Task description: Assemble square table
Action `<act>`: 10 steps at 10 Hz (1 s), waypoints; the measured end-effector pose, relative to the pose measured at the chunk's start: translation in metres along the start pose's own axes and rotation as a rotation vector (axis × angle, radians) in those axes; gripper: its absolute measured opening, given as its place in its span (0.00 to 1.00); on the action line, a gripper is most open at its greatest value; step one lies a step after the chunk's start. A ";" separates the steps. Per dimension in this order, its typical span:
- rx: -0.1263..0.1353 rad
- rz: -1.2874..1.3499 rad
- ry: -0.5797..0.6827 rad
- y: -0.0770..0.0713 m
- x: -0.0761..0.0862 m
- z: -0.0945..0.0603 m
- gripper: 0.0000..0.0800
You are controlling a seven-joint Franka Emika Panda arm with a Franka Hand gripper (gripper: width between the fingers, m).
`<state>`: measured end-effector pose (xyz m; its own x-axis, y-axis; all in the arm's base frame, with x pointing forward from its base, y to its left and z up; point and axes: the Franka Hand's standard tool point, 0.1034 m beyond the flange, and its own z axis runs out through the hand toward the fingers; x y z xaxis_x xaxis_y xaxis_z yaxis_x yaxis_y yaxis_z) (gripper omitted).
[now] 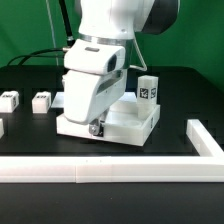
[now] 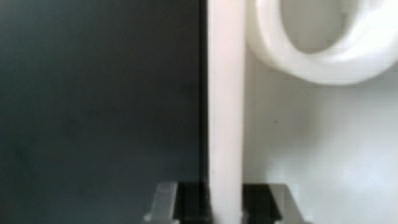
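The square table's white slab point(image 1: 138, 124) lies flat in the middle of the black table, under the arm's big white hand. My gripper point(image 1: 97, 130) comes down on the slab's front edge in the exterior view. In the wrist view the slab's raised rim point(image 2: 226, 100) runs straight between the two dark fingers point(image 2: 175, 203), and my gripper point(image 2: 219, 202) is shut on it. A rounded corner pocket point(image 2: 329, 40) shows on the slab beside the rim. One tagged leg block point(image 1: 148, 88) stands upright at the slab's far corner. The fingertips show below the hand in the exterior view.
Two more tagged leg blocks point(image 1: 10, 99) point(image 1: 42, 101) lie at the exterior view's left, with another piece point(image 1: 2, 128) cut off at the frame edge. The long white border rail point(image 1: 100, 170) runs along the front and turns up the right side point(image 1: 207, 142).
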<state>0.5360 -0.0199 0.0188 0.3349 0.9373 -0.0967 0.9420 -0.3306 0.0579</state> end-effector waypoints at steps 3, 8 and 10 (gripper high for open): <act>0.032 -0.131 -0.018 0.009 0.028 -0.003 0.08; 0.040 -0.145 -0.026 0.015 0.033 0.000 0.08; 0.041 -0.145 -0.027 0.015 0.033 0.001 0.08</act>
<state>0.5614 0.0062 0.0159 0.1952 0.9724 -0.1278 0.9805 -0.1967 0.0008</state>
